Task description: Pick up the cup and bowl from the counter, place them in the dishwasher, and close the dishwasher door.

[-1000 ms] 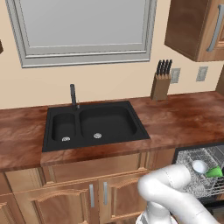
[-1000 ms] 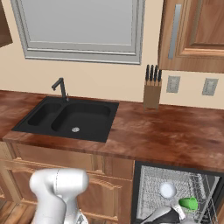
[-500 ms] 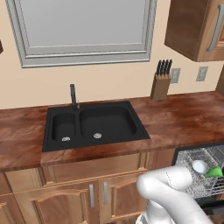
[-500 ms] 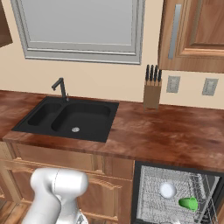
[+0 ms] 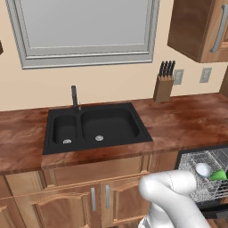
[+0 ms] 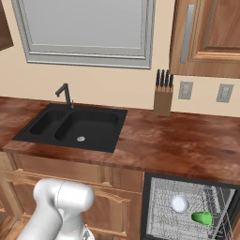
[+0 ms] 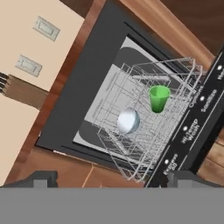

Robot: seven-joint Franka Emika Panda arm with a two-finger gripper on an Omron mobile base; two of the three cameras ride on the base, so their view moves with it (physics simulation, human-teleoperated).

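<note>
— Item one?
— Cup (image 7: pixel 159 99) is lying tipped in the dishwasher (image 7: pixel 87 78) wire rack (image 7: pixel 175 83), bowl (image 7: pixel 128 121) just beside it.
— Door (image 7: pixel 197 118)?
— Hanging open; its white panel lettering is small but partly readable.
— Fingers (image 7: pixel 41 179)?
— I'm spreading them wide, gripping nothing.

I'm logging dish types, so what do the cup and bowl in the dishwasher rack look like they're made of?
The cup: bright green, matte, probably plastic. The bowl: glossy white-grey with a soft highlight, likely glazed ceramic, possibly metal. The rack: thin grey wire, seemingly metal.
</note>
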